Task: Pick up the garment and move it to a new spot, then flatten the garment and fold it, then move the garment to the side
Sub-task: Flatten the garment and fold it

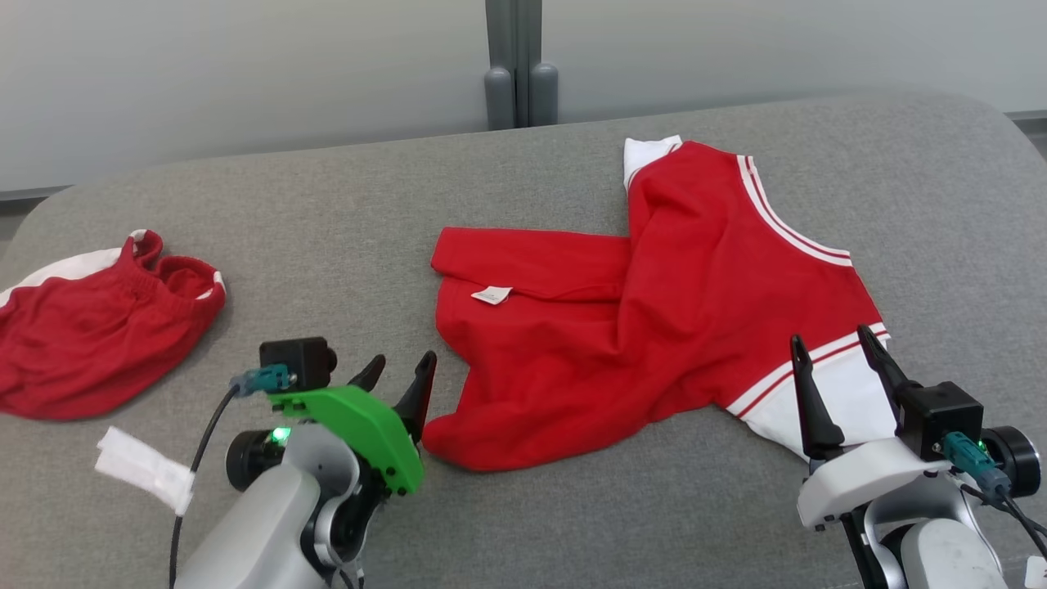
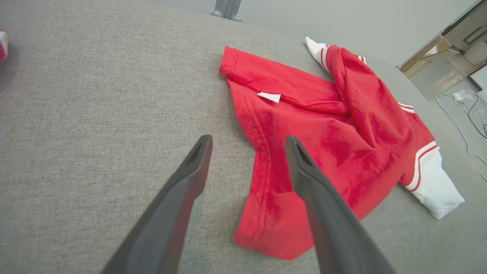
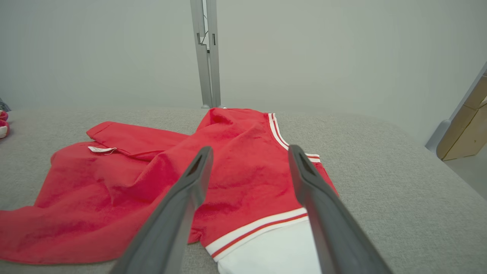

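Left gripper (image 1: 403, 360): lower left of the head view, green-covered wrist behind it; its two dark fingers stand apart and hold nothing, with the tips just beside the garment's lower-left hem corner.
Left wrist view: one finger lies over bare grey cloth and the other over the red hem; whether it touches cannot be told.
Right gripper (image 1: 829, 337): lower right of the head view; fingers spread and empty, with the white sleeve (image 1: 851, 397) showing between them.
Garment (image 1: 654, 311): a red top, centre to right of the head view, lying rumpled on the grey padded surface (image 1: 327, 213); one side is folded over the body in a diagonal ridge.
Trim: white bands with thin red stripes run along the upper right edge and above the white sleeve.
Second white cuff (image 1: 646, 151): pokes out at the garment's top edge.
Label tag (image 1: 492, 294): small and white, on the garment's left part, just under a fold.
Other red clothing (image 1: 90, 327): bunched at the left edge, well apart from the garment.
White strip (image 1: 143, 469): lower left, near the left arm's cable.
Grey post (image 1: 515, 65): top centre, behind the surface.
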